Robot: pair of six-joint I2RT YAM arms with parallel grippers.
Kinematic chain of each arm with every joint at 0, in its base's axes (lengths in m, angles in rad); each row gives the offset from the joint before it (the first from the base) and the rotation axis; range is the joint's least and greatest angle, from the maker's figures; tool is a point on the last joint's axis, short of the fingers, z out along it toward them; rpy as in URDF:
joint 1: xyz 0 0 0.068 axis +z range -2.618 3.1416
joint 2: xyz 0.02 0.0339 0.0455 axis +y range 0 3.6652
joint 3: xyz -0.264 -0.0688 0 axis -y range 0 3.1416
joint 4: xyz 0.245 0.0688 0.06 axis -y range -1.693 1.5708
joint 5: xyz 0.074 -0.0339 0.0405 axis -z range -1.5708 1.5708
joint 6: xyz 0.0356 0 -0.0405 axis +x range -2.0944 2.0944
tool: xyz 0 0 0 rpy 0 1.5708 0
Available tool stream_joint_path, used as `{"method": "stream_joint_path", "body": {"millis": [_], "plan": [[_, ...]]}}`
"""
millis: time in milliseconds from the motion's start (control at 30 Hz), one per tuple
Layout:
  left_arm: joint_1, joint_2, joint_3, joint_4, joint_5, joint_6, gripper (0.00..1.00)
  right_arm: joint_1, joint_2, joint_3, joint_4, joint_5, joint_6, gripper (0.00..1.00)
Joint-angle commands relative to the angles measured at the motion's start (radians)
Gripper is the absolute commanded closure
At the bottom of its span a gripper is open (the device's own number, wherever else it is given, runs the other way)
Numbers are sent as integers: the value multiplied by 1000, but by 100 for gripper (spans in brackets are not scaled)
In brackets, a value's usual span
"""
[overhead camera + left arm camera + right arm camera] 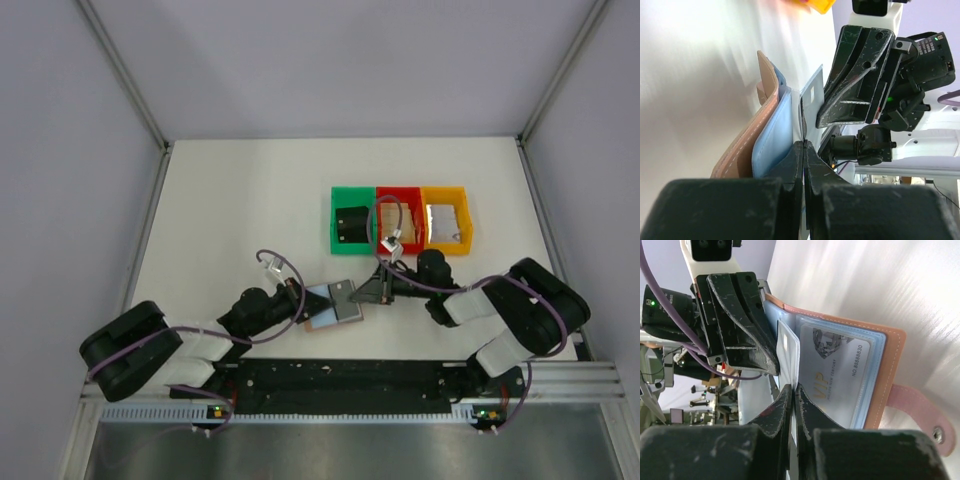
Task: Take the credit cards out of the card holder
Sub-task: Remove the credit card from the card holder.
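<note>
Leather, reddish-brown outside, blue-grey lining: where does the card holder (335,305) lie? (M)

Lower centre of the top view, open on the white table (230,200), between the two arms and well below the bins. (R)

Left gripper (804,147)? (M)

Jaws pressed together on a thin clear leaf (803,119) of the card holder, near the holder's middle in the top view. In its own wrist view the leaf shows edge-on, rising straight from between the tips. The leather cover curls away to the left of them. (R)

Right gripper (792,390)? (M)

Jaws together too, pinching the lower edge of a pale leaf (789,352), translucent, lifted off the open pages. Cannot tell whether a card sits inside that leaf. The left gripper's tips are close beside it, at upper left of the right wrist view. (R)

Cards seen in the holder? (M)

One silver card (835,372), printed "VIP", in a clear pocket right of centre in the right wrist view. A pink tab (917,412) with a snap sticks out at lower right. (R)

Bins? (M)

Three in a row, side by side, upper centre of the top view: green bin (335,195), red bin (398,191), yellow bin (443,191). A dark card (352,224) lies in the green one and a light card (447,222) in the yellow. The red bin's inside is partly behind a purple cable (388,213), so I cannot tell what it holds. (R)
</note>
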Motion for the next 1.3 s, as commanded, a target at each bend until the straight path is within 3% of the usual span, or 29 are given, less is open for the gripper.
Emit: {"method": "stream_joint_path", "body": {"millis": [0, 500, 733, 833, 1000, 1167, 1267], "plan": [[3, -51, -109, 107, -35, -5, 100, -39, 22, -30, 86, -10, 7, 100], [1, -201, -125, -139, -100, 1, 100, -64, 93, -40, 91, 13, 24, 100], [1, -198, -37, -422, -112, 5, 100, -62, 84, -1, -86, 37, -39, 97], [1, -167, -29, -447, -114, -12, 100, -62, 74, 11, -135, 49, -54, 88], [0, -147, -34, -454, -121, -38, 100, -61, 25, 31, -280, 100, -119, 92], [3, -192, -46, -462, -141, -40, 100, -53, -94, 75, -572, 227, -254, 65], [1, -236, -54, -453, -153, -41, 100, -45, -217, 109, -760, 348, -326, 54]]}}
